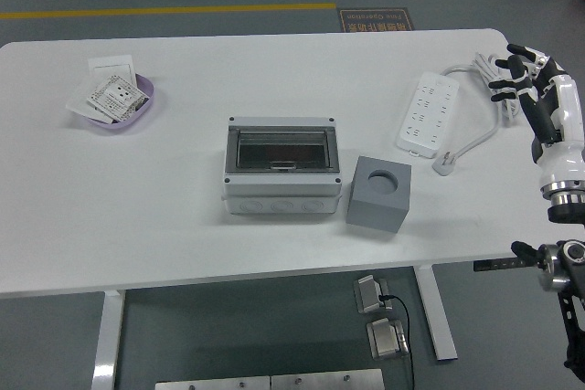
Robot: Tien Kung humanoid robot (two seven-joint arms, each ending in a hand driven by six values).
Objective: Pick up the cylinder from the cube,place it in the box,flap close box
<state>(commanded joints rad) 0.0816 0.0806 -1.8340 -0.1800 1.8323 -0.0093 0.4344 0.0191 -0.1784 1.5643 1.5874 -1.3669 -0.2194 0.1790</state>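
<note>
One right hand [528,79] at the table's [183,207] right edge, fingers spread and empty, well clear of the cube [377,195]

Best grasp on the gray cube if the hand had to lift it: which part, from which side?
Grip the gray cube by two opposite vertical side faces, coming from above and the right. Its top has a round hole, so a flat top hold looks poor. Its left side sits close beside the box, leaving little finger room there. The right hand is open, off near the table's right edge.
</note>
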